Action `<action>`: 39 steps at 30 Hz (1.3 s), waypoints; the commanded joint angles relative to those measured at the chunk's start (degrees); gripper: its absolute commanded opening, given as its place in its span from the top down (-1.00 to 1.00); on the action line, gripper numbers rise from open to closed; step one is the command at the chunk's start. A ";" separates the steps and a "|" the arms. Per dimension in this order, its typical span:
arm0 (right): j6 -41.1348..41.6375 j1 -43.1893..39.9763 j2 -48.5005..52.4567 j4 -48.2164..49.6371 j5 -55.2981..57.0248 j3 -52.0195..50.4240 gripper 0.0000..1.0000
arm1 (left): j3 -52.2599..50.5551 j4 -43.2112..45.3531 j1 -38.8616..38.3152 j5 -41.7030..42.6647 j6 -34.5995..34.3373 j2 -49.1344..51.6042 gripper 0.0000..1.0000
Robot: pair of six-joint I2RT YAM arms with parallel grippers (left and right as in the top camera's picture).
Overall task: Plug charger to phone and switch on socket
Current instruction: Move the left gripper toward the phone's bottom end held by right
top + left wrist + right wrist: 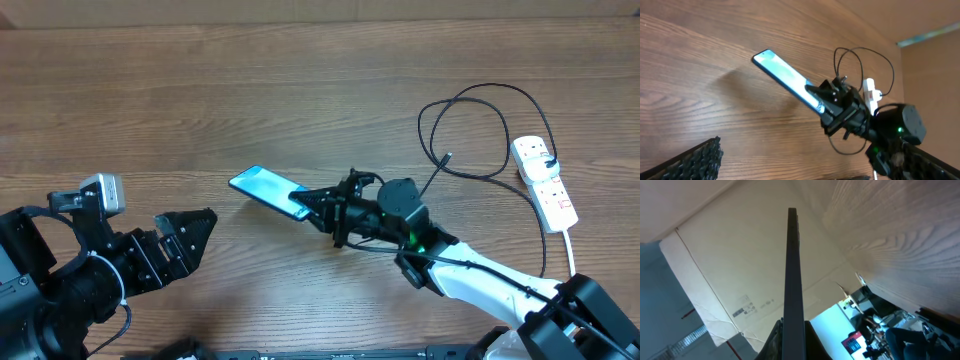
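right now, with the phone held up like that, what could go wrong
1. The right gripper clamps the phone at one end only, with the rest sticking out unsupported. It could pivot or slip in the grip.
2. The charger tip lies beyond the right arm, far from the open left gripper. Reaching for it may bump that arm or the phone.

Wood-grain table. Charger lies at far right in loose loops, tip free on the wood. White socket strip just beside; its cord trails twd near edge.
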 commanded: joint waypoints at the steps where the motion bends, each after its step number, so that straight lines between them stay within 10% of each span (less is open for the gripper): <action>1: 1.44 0.57 -0.15 1.64 0.07 1.44 0.93 | -0.66 0.83 0.50 -0.57 -3.89 0.98 -0.99; 10: 9.86 0.52 -0.15 12.07 -11.39 1.44 0.93 | -6.40 5.18 0.50 13.51 -13.20 3.76 -1.00; 17: 7.41 0.52 -0.15 -0.57 -9.20 1.40 0.93 | -14.34 5.51 0.44 13.27 -20.74 6.58 -0.92; 39: -1.57 0.57 -0.15 3.06 5.22 1.40 0.93 | -27.69 21.14 -5.31 13.94 -44.24 6.84 -0.63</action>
